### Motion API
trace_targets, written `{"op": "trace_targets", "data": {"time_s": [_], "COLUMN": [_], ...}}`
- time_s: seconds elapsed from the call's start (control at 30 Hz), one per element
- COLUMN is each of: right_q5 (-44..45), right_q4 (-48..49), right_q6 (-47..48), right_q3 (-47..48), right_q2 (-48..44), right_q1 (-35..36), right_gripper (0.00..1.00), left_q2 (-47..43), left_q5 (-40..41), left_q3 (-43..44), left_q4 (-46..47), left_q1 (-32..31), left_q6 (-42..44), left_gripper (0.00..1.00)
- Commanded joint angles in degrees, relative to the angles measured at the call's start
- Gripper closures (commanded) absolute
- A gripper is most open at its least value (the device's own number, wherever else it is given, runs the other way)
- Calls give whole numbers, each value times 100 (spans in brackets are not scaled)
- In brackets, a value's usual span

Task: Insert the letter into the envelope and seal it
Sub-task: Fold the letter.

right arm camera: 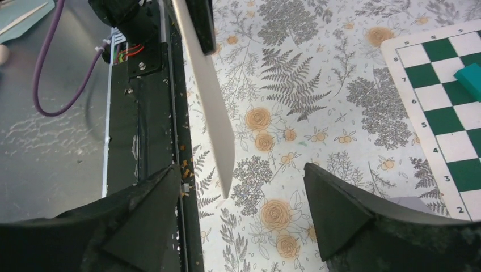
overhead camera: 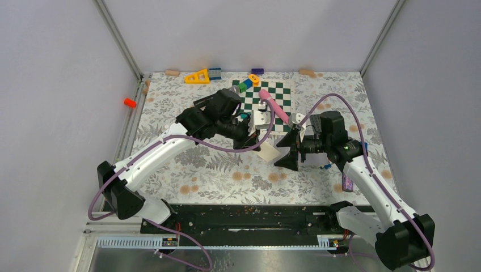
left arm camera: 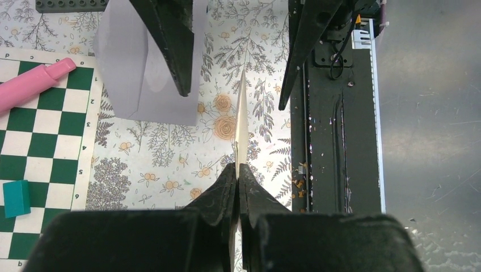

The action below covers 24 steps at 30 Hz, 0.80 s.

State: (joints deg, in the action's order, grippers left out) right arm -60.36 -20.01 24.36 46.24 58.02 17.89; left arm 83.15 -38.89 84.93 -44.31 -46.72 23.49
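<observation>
My left gripper [overhead camera: 258, 144] [left arm camera: 238, 165] is shut on the letter [overhead camera: 268, 152], a cream card held on edge above the flowered table. It shows edge-on in the left wrist view [left arm camera: 243, 124]. My right gripper [overhead camera: 288, 148] [right arm camera: 241, 170] is open and empty, facing the left one. The letter's free end [right arm camera: 207, 96] reaches in between its fingers without touching them. The envelope [left arm camera: 142, 73], light grey with its flap open, lies flat on the table under the right gripper's far finger. A corner of it shows in the right wrist view [right arm camera: 408, 201]. It is partly hidden in the top view.
A green-and-white chessboard [overhead camera: 278, 96] [left arm camera: 34, 141] lies behind the grippers with a pink cylinder [overhead camera: 274, 106] [left arm camera: 28, 85] and a teal block [left arm camera: 16, 198] on it. A dark grey studded plate [left arm camera: 68, 4] lies beyond the envelope. Toy blocks [overhead camera: 197, 76] line the back edge. A black rail [overhead camera: 244, 215] runs along the near edge.
</observation>
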Motion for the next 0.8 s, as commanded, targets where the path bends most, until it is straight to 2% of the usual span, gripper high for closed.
{"op": "trace_targets", "data": {"time_s": [0.0,0.1,0.37,0.57,0.77], "right_q5": [132,122,220,110,32], "right_q4": [507,1011,2308,3670,4696], "right_q6": [-424,-940,-2060,-3578,-4837], "right_q3": [192,77,-234,-474,-576], "right_q2": [-103,-185,-161,122,563], "right_q1": [-68,-151,-382,-585,-776], "right_gripper": [10,10,10,9,8], "left_q2": [-256,-309,-198,-244,-326], "left_q5": [-232,-333,-846,-1076,-1043], "left_q3": [-85,-343,-612,-1359,-1758], "left_q4": [470,1115,1928,3785,4396], "left_q1": [110,308,668,1033,1106], "left_q6": [-312,-935,-1923,-3950,-4521], "left_gripper": [100,100,100,100,100]}}
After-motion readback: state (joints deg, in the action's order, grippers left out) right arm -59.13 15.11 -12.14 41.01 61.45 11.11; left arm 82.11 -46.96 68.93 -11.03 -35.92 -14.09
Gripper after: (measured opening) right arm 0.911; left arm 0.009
